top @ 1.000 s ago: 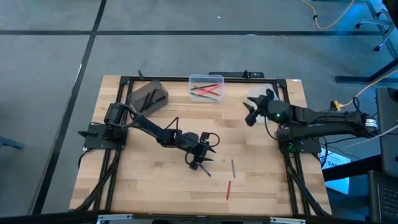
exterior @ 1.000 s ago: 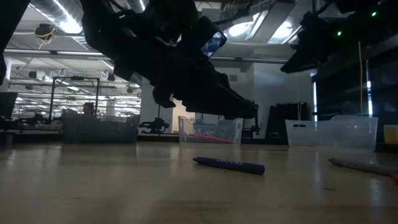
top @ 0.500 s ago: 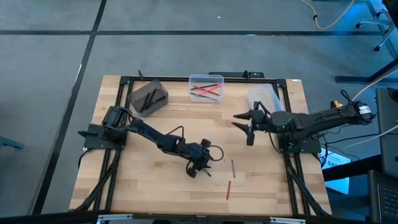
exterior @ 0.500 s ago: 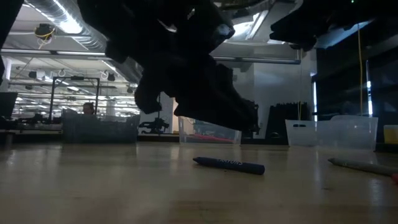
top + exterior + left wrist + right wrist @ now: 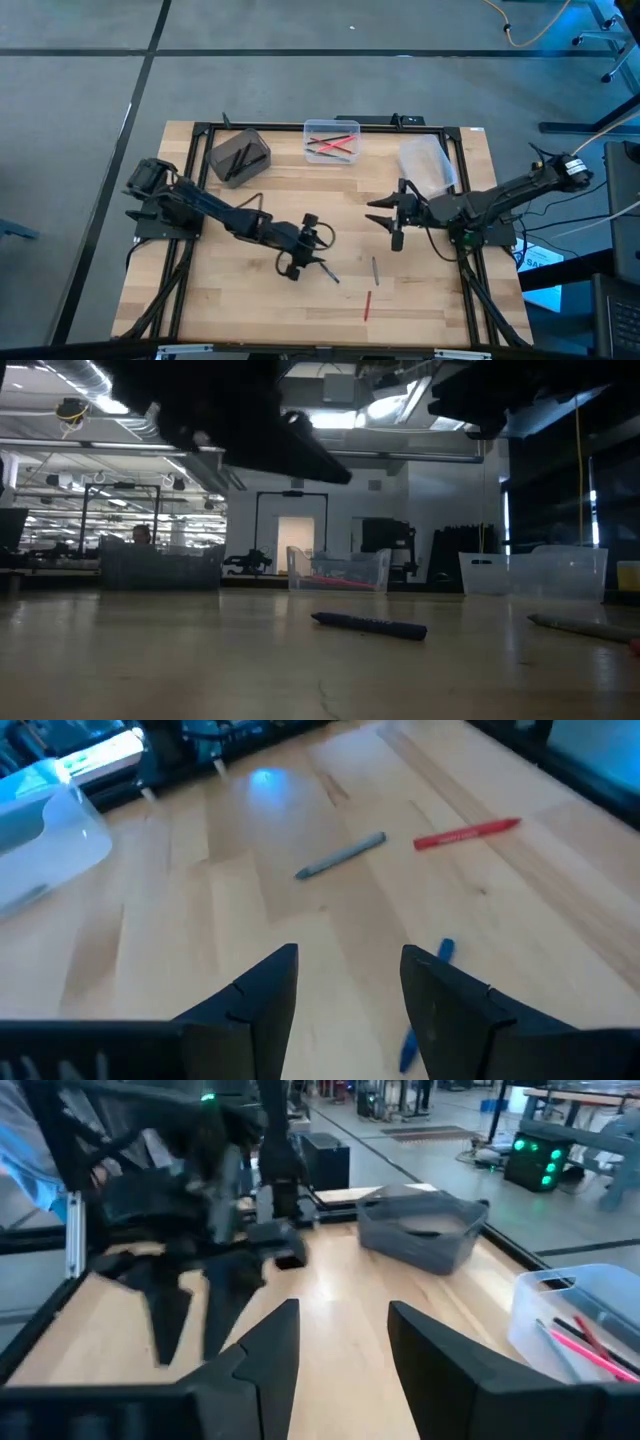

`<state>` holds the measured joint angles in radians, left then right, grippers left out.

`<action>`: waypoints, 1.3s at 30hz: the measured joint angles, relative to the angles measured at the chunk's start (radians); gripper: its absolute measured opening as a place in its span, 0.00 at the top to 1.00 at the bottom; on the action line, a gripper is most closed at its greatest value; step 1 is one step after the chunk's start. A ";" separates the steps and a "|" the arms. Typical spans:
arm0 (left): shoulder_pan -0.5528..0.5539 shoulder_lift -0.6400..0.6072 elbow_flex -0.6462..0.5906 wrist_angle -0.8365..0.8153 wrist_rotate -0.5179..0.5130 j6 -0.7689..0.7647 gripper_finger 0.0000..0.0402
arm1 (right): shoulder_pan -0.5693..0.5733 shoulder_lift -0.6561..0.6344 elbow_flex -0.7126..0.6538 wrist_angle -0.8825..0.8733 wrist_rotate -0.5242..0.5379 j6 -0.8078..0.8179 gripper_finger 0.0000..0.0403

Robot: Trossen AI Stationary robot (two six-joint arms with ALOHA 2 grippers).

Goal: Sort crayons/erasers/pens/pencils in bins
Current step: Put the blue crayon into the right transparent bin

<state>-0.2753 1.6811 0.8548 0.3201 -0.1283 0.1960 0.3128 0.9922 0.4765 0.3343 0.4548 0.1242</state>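
Note:
A blue crayon lies flat on the wooden table, also in the low view. A grey stick and a red stick lie to its right. My left gripper is open and empty just left of the blue crayon, which shows beside one finger. My right gripper is open and empty above the table's middle right, fingers pointing toward the left arm. At the far edge stand a dark grey bin, a clear bin holding red and pink sticks, and a whitish bin.
The left wrist view shows the grey stick, the red stick and a corner of the whitish bin. The right wrist view shows the left arm's gripper, the dark grey bin and the clear bin. Black frame rails border the table.
My left gripper has gone toward the table's near edge, then toward its left edge, ending higher in the low view and staying open. My right gripper has swung from beside the whitish bin toward the near edge and the table's middle. The blue crayon has stayed put.

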 joint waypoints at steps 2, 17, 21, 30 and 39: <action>0.000 -0.003 -0.058 0.093 0.015 -0.027 0.57 | 0.010 0.025 0.000 0.038 -0.002 -0.001 0.61; -0.009 0.161 0.000 0.150 0.160 0.005 0.57 | 0.102 0.197 0.000 0.260 -0.012 -0.051 0.61; -0.005 0.160 0.014 0.121 0.177 0.019 0.57 | 0.134 0.211 0.000 0.278 -0.004 -0.053 0.61; 0.025 0.226 0.033 0.117 0.221 0.023 0.57 | 0.155 0.263 0.000 0.381 0.008 -0.103 0.61; 0.010 0.311 0.109 0.090 0.270 0.017 0.57 | 0.141 0.281 0.000 0.413 0.007 -0.136 0.61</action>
<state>-0.2651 1.9923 0.9637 0.4103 0.1413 0.2127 0.4537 1.2728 0.4767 0.7476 0.4614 -0.0119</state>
